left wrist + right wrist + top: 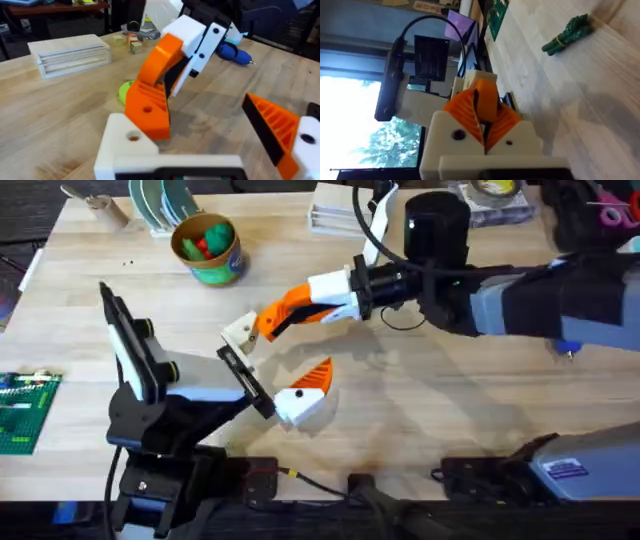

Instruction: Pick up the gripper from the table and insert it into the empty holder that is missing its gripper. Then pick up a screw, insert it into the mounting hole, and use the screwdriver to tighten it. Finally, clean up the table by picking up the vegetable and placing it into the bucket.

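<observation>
With our right claw [272, 318] clamped on the gripper [148, 111] and our left claw [268, 370] apart, we should seat it squarely against the holder [131, 145].

No readable text, numbers or brand marks anywhere. Right arm [560, 305] has a blue-and-white sticker [566, 470] on its base at the worktop's near right corner, print too small to make out. A red-and-white label [426, 6] shows in the right wrist view, characters unreadable; the bucket [208, 250] near the worktop's far edge has a printed green outside, no legible lettering.
</observation>
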Action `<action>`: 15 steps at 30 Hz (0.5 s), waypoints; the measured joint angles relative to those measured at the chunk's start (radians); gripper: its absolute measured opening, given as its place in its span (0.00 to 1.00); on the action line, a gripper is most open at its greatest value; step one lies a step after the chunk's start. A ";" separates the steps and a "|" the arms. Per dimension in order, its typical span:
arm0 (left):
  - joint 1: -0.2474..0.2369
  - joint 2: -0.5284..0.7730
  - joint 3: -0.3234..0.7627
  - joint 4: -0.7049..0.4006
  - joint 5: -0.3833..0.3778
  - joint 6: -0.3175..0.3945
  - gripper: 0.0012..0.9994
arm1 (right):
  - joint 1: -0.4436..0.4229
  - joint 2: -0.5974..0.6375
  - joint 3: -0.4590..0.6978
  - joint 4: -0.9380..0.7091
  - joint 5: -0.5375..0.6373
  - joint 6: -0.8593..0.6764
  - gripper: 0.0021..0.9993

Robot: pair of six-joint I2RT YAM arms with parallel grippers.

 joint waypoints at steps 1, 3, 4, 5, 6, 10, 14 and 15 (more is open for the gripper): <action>0.000 0.000 0.000 0.000 -0.004 0.000 0.99 | 0.000 0.007 0.000 0.014 0.001 0.001 0.01; 0.000 0.000 0.000 0.000 -0.013 -0.001 0.99 | 0.004 0.030 0.000 0.060 0.000 0.010 0.01; 0.000 0.000 0.000 0.000 -0.020 -0.001 0.99 | 0.006 0.043 0.000 0.089 0.000 0.017 0.01; 0.002 0.000 0.000 0.001 -0.024 -0.001 0.99 | 0.008 0.055 0.000 0.112 0.000 0.022 0.01; 0.003 0.000 0.000 0.001 -0.028 -0.004 0.99 | 0.010 0.066 0.000 0.134 0.001 0.029 0.01; 0.004 0.000 0.000 0.001 -0.036 -0.016 0.99 | 0.024 0.094 0.000 0.172 0.019 0.050 0.01; 0.004 0.000 0.000 0.000 -0.039 -0.025 0.99 | 0.041 0.104 0.002 0.181 0.052 0.061 0.01; 0.004 0.000 0.000 0.001 -0.042 -0.027 0.99 | 0.044 0.103 0.003 0.181 0.059 0.062 0.01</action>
